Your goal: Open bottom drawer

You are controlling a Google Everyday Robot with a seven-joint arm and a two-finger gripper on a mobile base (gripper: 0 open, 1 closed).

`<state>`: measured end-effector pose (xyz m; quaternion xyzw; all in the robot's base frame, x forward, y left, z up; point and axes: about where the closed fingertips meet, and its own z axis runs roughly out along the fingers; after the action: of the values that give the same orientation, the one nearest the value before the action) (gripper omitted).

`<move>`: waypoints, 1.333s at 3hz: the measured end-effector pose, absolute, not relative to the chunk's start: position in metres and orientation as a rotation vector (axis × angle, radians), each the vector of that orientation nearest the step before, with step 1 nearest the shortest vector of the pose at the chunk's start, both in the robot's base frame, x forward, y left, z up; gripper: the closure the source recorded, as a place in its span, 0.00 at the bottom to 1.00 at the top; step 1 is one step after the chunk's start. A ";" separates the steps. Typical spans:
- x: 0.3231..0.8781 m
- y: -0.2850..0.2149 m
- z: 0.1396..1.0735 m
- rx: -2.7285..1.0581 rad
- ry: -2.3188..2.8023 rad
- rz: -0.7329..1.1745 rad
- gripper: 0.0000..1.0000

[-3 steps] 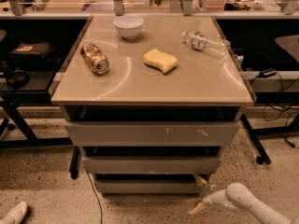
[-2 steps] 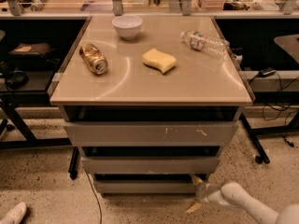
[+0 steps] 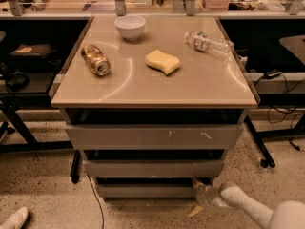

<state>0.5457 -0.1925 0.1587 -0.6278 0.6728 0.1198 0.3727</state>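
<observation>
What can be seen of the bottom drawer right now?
The bottom drawer shows a plain grey flat front with no handle. It is the narrowest and lowest of the three and sits level, just above the speckled floor. A dark gap runs above it, under the middle front. It does not look pulled out yet. The gripper is at its right end with fingers spread, one above and one below the front's edge; contact cannot be told.
</observation>
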 end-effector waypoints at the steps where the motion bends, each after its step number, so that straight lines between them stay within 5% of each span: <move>1: 0.546 -0.193 0.159 -1.609 1.724 0.307 0.20; 4: 0.546 -0.193 0.173 -1.609 1.724 0.307 0.89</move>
<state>0.5462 -0.1931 0.1726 -0.6278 0.6727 0.1198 0.3727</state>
